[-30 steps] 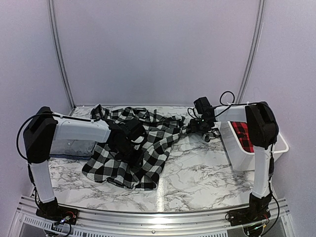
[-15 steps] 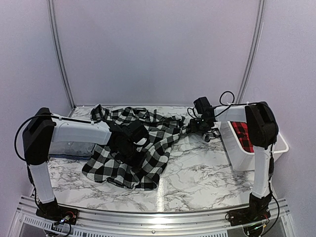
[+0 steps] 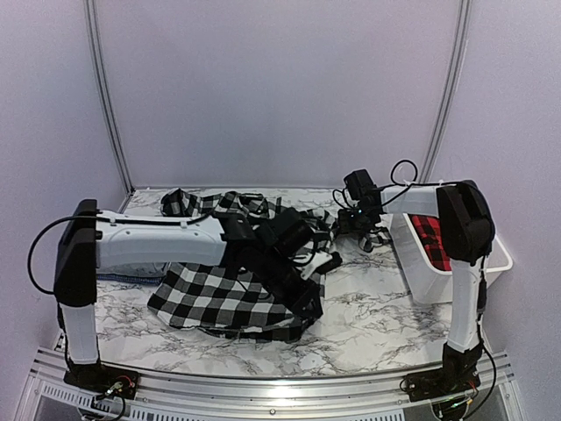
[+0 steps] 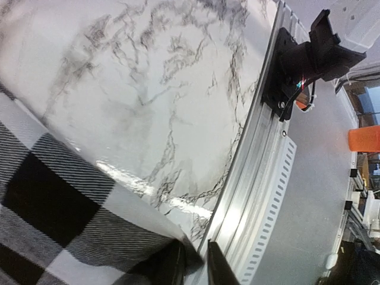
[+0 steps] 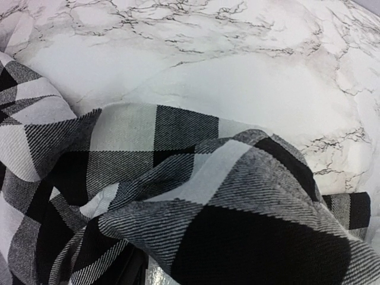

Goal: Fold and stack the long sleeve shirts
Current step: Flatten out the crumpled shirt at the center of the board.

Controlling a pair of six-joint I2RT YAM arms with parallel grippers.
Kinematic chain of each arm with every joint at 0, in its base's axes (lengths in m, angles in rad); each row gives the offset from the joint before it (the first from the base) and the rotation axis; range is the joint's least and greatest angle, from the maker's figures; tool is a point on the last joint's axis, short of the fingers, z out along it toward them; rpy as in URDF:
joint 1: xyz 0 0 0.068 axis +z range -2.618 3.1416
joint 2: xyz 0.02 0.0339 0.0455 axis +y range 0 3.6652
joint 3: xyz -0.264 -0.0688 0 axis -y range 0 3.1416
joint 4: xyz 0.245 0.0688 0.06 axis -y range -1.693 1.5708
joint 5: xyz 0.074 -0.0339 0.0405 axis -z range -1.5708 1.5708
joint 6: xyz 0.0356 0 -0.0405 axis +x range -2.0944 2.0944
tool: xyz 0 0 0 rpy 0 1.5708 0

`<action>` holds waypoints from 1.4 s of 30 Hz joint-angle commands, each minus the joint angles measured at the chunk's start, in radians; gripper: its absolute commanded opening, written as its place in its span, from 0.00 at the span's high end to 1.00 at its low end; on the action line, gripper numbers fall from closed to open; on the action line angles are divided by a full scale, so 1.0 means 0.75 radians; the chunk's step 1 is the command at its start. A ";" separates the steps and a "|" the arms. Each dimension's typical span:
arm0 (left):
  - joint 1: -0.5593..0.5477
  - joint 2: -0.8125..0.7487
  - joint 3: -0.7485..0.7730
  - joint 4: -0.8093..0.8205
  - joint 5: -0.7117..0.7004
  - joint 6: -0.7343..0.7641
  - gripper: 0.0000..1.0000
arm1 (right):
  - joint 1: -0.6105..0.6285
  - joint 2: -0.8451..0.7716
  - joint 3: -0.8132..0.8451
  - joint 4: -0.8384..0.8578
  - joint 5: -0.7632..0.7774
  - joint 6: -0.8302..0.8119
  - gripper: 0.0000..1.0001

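White marble-print worktop (image 3: pixel 377 307), glossy, with glare streaks in the left wrist view. A ribbed aluminium rail (image 3: pixel 263 386) runs along the 6 o'clock edge. Plain pale walls (image 3: pixel 280 88) close in on three sides, and a curved metal pole (image 3: pixel 105 96) stands in each far corner. Past the rail, off the worktop, there is an orange object (image 4: pixel 364 138), too blurred to name.

The black-and-white checked shirt (image 3: pixel 223 303) lies rumpled from centre out to 8 o'clock, its far part bunched toward 12. The left arm reaches across it. The left tool (image 4: pixel 198 268) has its fingers nearly together, clamped on the shirt's hem, raised over bare marble and aimed at the 5 o'clock corner.

The right tool (image 3: pixel 346 225) is at about 1 o'clock, up against a bunched part of the same shirt. Cloth covers its fingers, so I cannot tell whether they are apart or gripping.

A white bin (image 3: pixel 416 267) sits at 3 o'clock with the red-and-black checked shirt (image 3: pixel 431 239) inside. A grey cloth (image 3: pixel 121 273) lies flat at 9 o'clock, mostly hidden by the left arm.
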 commanded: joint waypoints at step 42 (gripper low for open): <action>0.491 -0.141 -0.577 0.078 -0.474 -0.176 0.76 | 0.241 0.039 0.164 0.090 -0.202 0.035 0.75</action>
